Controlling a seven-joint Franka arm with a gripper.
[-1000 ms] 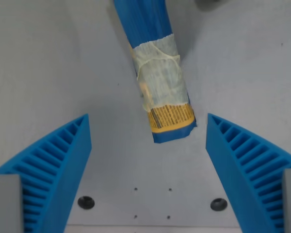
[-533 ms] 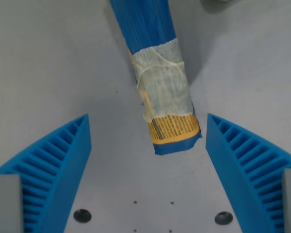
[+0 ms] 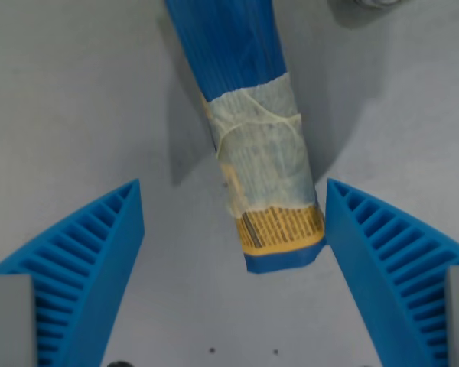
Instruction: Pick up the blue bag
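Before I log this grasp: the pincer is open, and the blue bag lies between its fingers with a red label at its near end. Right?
Not quite. The wrist view shows the pincer open and the blue bag between its fingers, but the label at the near end is yellow-orange, not red.

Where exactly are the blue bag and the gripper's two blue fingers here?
blue bag [image 3: 262,164]: wrist view, on its pale taped middle.
left finger [image 3: 92,252]: wrist view's left, ribbed face.
right finger [image 3: 386,248]: wrist view's right, ribbed face.
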